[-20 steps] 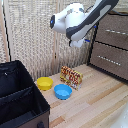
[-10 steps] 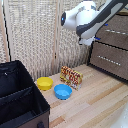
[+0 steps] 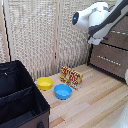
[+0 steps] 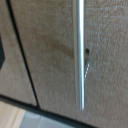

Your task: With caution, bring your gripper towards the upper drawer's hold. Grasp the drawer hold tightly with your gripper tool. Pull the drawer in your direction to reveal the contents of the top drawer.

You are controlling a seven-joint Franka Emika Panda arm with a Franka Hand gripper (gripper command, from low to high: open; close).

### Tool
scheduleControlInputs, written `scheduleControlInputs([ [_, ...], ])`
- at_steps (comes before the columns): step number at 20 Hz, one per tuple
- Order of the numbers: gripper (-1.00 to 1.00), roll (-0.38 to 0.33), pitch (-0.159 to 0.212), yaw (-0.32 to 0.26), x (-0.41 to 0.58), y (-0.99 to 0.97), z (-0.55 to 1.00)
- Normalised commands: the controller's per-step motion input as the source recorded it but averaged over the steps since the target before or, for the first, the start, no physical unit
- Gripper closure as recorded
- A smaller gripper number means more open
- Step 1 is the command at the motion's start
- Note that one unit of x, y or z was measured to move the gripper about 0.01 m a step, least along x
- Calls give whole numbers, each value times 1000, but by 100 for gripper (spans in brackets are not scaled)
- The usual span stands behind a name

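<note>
In the exterior view my white arm reaches in from the upper right, and its gripper (image 3: 94,40) hangs just in front of the dark brown cabinet. The fingers are too blurred to tell open from shut. The upper drawer (image 3: 120,41) is right beside the gripper, and its drawer hold (image 3: 120,33) shows only as a faint pale line. In the wrist view the drawer hold (image 4: 79,55) is a long silver bar, very close, standing off the brown drawer front (image 4: 47,50). No finger shows around it.
A lower drawer (image 3: 107,64) with its own bar sits under the upper one. On the wooden table (image 3: 95,102) are a yellow bowl (image 3: 44,83), a blue bowl (image 3: 63,91), a red-and-yellow packet (image 3: 71,76) and a black bin (image 3: 20,95). A woven screen (image 3: 35,35) stands behind.
The arm has moved towards the exterior view's right, bringing the gripper closer to the cabinet's drawers. Nothing on the table has moved.
</note>
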Motion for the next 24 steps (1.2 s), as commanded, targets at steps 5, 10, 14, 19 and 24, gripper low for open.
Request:
scheduleControlInputs([
  [5,-100,-108,2,166,-70,-620,-182],
  [10,100,-52,0,55,-95,-480,-37],
  [14,100,3,0,-1,0,-116,0],
  [19,100,0,0,0,-38,-25,0],
  [24,100,6,0,-24,-86,161,0],
])
